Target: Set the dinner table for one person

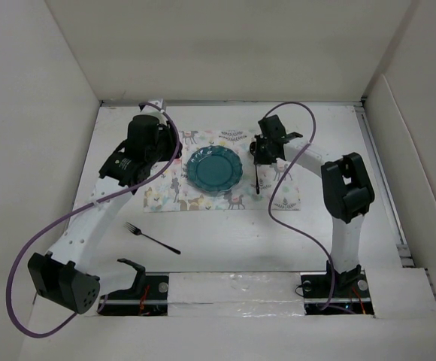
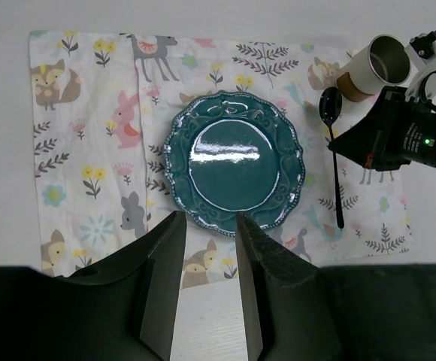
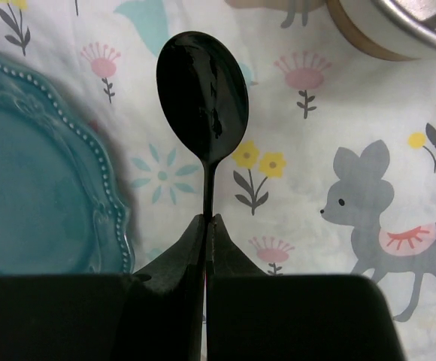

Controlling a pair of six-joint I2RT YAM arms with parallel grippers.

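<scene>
A teal plate point(image 1: 215, 169) sits in the middle of the pastel animal-print mat point(image 1: 165, 197) on the white dinner table point(image 1: 225, 241). My right gripper point(image 1: 261, 150) is shut on a black spoon point(image 1: 257, 179) just right of the plate, over the mat. The right wrist view shows the spoon's bowl point(image 3: 203, 90) ahead of the closed right gripper point(image 3: 207, 219), beside the plate's rim point(image 3: 37, 173). My left gripper point(image 2: 208, 226) is open and empty, high over the mat's left side. A black fork point(image 1: 152, 238) lies on the bare table in front of the mat.
A white cup point(image 2: 376, 71) with a tan band and a metal inside stands upright at the mat's far right corner, just beyond the spoon's bowl point(image 2: 331, 105). White panels wall the table on the left, the back and the right.
</scene>
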